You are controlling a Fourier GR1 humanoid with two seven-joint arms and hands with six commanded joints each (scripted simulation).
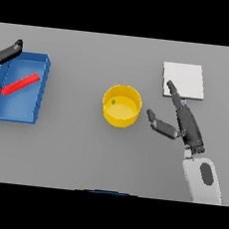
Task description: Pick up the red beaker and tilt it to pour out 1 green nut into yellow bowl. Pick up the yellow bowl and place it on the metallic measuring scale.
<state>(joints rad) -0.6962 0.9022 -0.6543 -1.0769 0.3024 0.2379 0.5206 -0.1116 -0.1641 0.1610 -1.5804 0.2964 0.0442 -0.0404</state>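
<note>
The right hand [186,121] sits nearest, right of centre, rising from the lower edge on its white forearm. Its fingers are straight and spread, the thumb angled toward the bowl; it grasps nothing and touches nothing.

The yellow bowl [121,105] stands upright at table centre, just beside the thumb tip but apart from it. It is a round, straight-walled vessel, bright yellow, with a paler floor. One small green nut [113,102] lies inside, near the left wall.

The metallic measuring scale [183,81], a flat pale square plate, lies beyond the right hand; the fingertips overlap its near edge.

At far left, a blue tray [41,86] holds the red beaker [20,84] lying diagonally.

The left hand [8,51] shows at the tray's far left corner, fingers relaxed, holding nothing.
</note>
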